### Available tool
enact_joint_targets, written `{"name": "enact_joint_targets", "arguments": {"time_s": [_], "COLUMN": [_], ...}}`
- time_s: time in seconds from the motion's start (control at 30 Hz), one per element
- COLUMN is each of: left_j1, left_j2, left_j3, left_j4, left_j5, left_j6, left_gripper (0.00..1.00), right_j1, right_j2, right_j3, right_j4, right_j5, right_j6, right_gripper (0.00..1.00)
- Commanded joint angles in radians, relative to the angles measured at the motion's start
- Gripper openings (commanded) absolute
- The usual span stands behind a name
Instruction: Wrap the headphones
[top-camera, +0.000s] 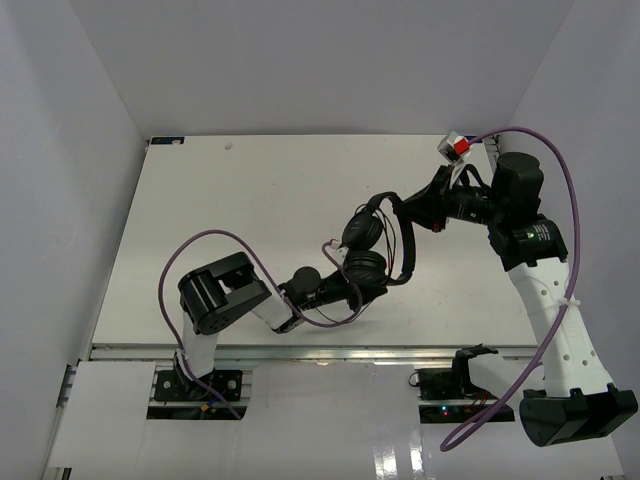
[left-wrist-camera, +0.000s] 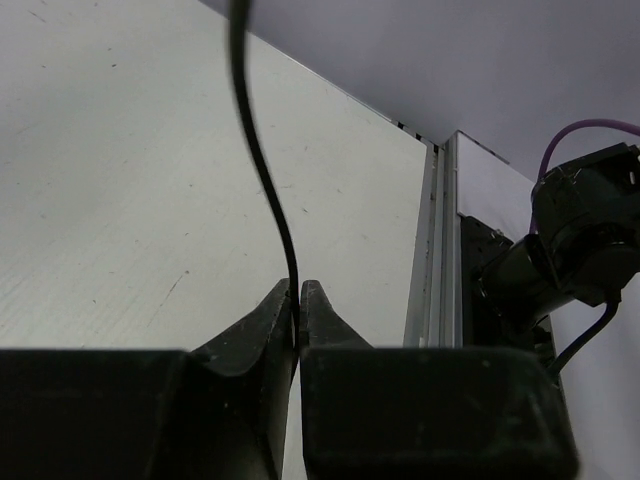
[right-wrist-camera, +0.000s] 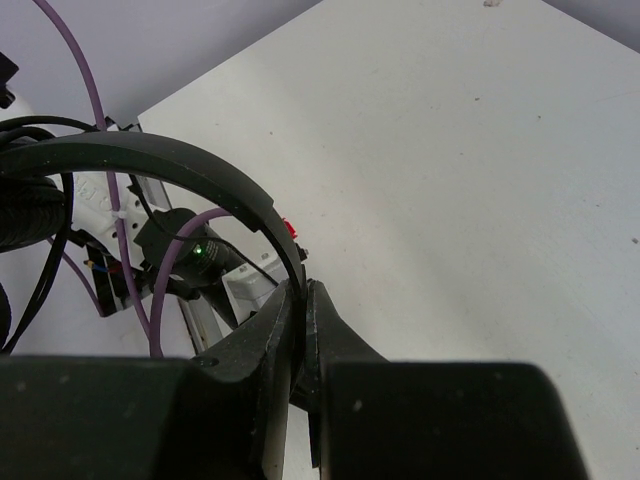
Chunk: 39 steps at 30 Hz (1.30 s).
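Note:
The black headphones (top-camera: 364, 248) are held up over the middle of the white table (top-camera: 220, 210), two ear cups one above the other, the headband (top-camera: 404, 240) curving on their right. My right gripper (top-camera: 399, 208) is shut on the headband's upper end; the right wrist view shows the band (right-wrist-camera: 190, 165) arcing into the closed gripper (right-wrist-camera: 303, 292). My left gripper (top-camera: 351, 291) sits just below the lower ear cup, shut on the thin black cord (left-wrist-camera: 262, 170), which rises from the pinched gripper (left-wrist-camera: 297, 300) out of the top of the left wrist view. The plug is not visible.
A small red-and-white object (top-camera: 455, 146) is mounted on my right arm's wrist. Purple arm cables loop over the left arm (top-camera: 205, 240) and the right arm (top-camera: 560, 180). An aluminium rail (top-camera: 300, 352) runs along the near edge. White walls enclose three sides.

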Motion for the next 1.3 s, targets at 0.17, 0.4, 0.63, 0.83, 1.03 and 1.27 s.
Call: {"name": "enact_joint_targets", "arguments": {"time_s": [0.17, 0.4, 0.63, 0.83, 1.03, 1.27], "left_j1": [-0.045, -0.147, -0.219, -0.323, -0.412, -0.459], "left_j2": [-0.007, -0.102, -0.249, -0.427, -0.562, -0.655], "left_j3": [0.013, -0.166, -0.285, -0.222, -0.146, -0.036], "left_j4": [0.102, 0.128, 0.049, -0.305, -0.637, -0.942], "left_j5": [-0.004, -0.112, -0.172, -0.198, -0.270, -0.312], "left_j6": [-0.004, -0.002, -0.046, -0.032, 0.003, 0.020], "left_gripper": [0.00, 0.00, 0.00, 0.00, 0.00, 0.00], "right_j1": [-0.019, -0.024, -0.030, -0.034, -0.034, -0.034], "right_j2": [-0.028, -0.002, 0.002, -0.005, -0.020, -0.048], "right_j3": [0.007, 0.005, -0.009, -0.050, -0.094, -0.179], "right_j4": [0.046, 0.053, 0.053, 0.070, 0.108, 0.166], "right_j5": [0.020, 0.198, 0.423, 0.565, 0.644, 0.745], "right_j6": [0.034, 0.104, 0.105, 0.105, 0.078, 0.014], "right_gripper": [0.08, 0.08, 0.08, 0.08, 0.08, 0.08]}}
